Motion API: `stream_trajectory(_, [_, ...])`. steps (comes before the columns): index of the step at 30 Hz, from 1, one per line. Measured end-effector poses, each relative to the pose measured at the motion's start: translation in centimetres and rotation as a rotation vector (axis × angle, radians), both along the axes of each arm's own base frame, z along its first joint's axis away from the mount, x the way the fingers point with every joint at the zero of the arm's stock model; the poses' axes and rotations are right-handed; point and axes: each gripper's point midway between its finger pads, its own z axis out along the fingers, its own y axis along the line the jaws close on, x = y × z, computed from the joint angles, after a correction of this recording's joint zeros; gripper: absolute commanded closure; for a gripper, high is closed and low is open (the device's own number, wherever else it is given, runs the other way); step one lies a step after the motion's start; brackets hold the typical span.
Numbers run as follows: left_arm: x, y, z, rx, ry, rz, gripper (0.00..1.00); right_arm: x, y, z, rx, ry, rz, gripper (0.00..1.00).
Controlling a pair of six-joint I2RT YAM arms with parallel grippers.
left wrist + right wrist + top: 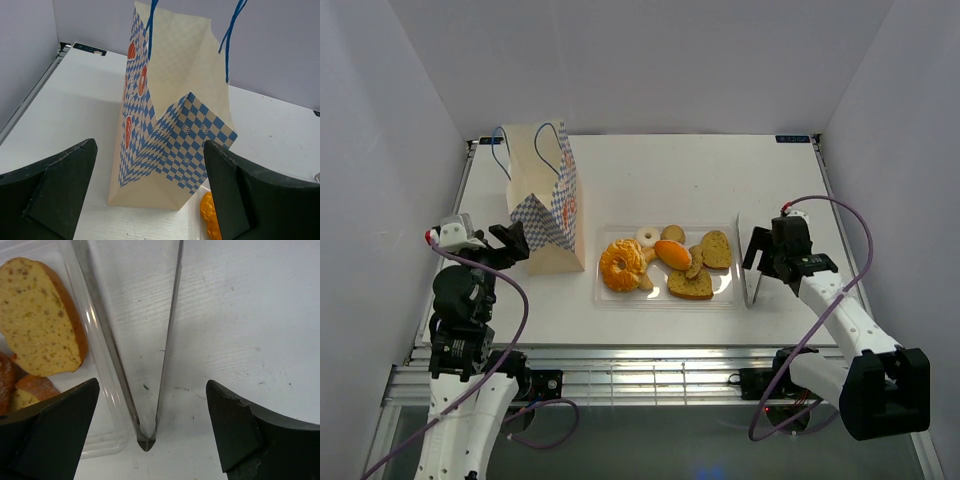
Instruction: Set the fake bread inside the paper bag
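**Both grippers released; bread on the tray, bag standing at left**

Edges and clearance
- The paper bag (546,200) stands upright at the left of the table (680,170), mouth open upward, blue cord handles raised. Its left side is near the left wall (390,150).
- The left gripper (150,150) has its jaws spread wide and holds nothing. The bag's chequered side fills the gap ahead of them, without touching.
- The fake bread (665,262) all lies in the clear tray (665,303), just right of the bag's base: twisted ring (622,265) at the left end, orange roll (672,254) in the middle, toast slices (716,248) at the right.
- The right gripper (152,390) is spread wide and empty. It is above a pair of metal tongs at the tray's right end (from the wrist view it forms a narrow V against the tray wall). Whether the fingers touch it, I cannot tell.
- There is open tabletop behind the tray and to the right of the tongs.

Surface and room
- The tabletop is white and lightly scuffed, with a metal rail (650,375) along its near edge.
- Plain pale walls close the left, back and right sides
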Motion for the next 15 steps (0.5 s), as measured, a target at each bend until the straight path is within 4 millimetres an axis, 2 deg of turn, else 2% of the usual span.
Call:
stream_trajectory(4, [-0.5,-0.5,0.5,-0.001,-0.025,-0.018,0.02,-0.4,-0.6,-2.4,-0.021,0.088,-0.019,0.22])
stream_trajectory(5, [-0.6,-0.6,0.6,0.0,-0.027,-0.022,0.02,-0.4,-0.7,-2.8,-0.024,0.102,-0.023,0.28])
stream_trajectory(7, [-0.6,-0.7,0.6,0.0,-0.028,-0.028,0.02,-0.3,-1.0,-3.4,-0.032,0.122,-0.033,0.34])
stream_trajectory(8, [-0.6,-0.8,0.6,0.001,-0.03,-0.029,0.02,-0.3,-1.2,-3.7,-0.034,0.132,-0.039,0.41])
stream_trajectory(10, [-0.7,-0.8,0.7,0.002,-0.034,-0.031,0.02,-0.2,-1.5,-4.3,-0.035,0.149,-0.053,0.45])
stream_trajectory(11, [-0.8,-0.8,0.8,0.002,-0.036,-0.033,0.02,-0.1,-1.7,-4.5,-0.035,0.157,-0.061,0.51])
stream_trajectory(15, [-1.0,-1.0,1.0,0.0,-0.046,-0.041,0.02,0.4,-2.1,-5.5,-0.036,0.175,-0.074,0.6])
